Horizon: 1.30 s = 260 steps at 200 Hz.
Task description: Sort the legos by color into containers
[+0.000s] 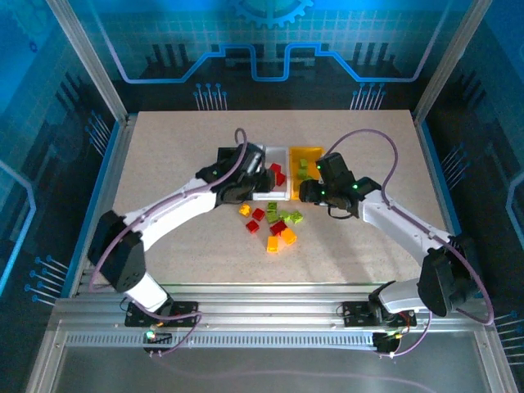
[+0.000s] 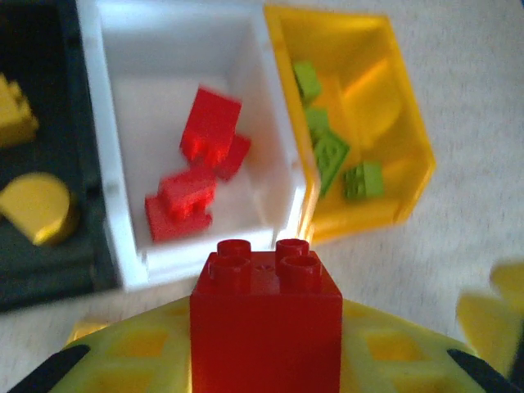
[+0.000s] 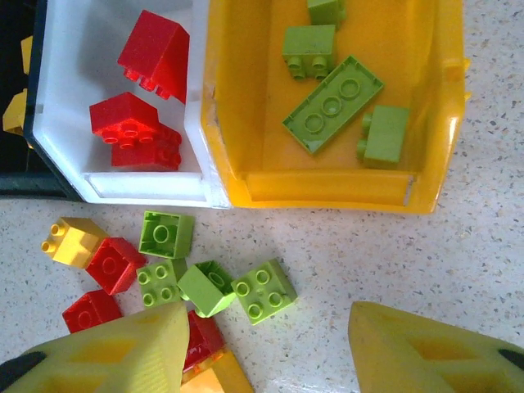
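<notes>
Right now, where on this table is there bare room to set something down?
Bare table runs along the far edge behind the white bin and yellow bin, down the left side outside the left arm, and along the near edge below the loose bricks. Crowded: the middle, where those bricks lie before both bins, hemmed by the right arm.

red bricks, lime bricks, white bin, yellow bin, black bin

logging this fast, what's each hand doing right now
left hand: closed on a red lego brick
right hand: open, holding nothing
</notes>
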Available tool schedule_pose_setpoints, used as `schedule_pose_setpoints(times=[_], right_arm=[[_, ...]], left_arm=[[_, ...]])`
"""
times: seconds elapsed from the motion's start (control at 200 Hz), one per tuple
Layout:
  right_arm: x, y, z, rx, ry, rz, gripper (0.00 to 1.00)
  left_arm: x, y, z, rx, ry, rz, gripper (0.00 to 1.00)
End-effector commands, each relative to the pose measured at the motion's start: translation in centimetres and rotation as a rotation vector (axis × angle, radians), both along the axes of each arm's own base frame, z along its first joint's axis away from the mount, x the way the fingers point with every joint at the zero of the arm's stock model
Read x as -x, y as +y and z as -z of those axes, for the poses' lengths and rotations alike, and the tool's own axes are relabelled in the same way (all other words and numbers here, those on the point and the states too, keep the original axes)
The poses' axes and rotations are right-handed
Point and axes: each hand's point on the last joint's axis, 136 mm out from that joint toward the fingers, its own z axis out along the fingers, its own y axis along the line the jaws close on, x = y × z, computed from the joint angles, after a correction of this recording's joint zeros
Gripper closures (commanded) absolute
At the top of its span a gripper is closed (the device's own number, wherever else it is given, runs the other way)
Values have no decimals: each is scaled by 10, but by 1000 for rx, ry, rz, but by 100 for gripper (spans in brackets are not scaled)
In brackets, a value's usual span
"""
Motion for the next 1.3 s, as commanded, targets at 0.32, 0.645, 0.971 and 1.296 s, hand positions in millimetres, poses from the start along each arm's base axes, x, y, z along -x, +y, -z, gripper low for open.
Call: schedule_pose_setpoints(times=[0.32, 0.645, 0.971, 1.296], right_arm=[[7, -11, -8, -29, -23, 40, 44], [20, -19, 0, -6, 1, 41, 44], [30, -21, 9, -2, 21, 20, 42], [29, -21, 10, -6, 16, 20, 42]], left_arm=[[-104, 14, 43, -311, -5, -146, 62], [-122, 15, 64, -344, 39, -187, 40], [-71, -14, 8, -152, -26, -72, 8], [71, -19, 40, -90, 82, 162, 2]])
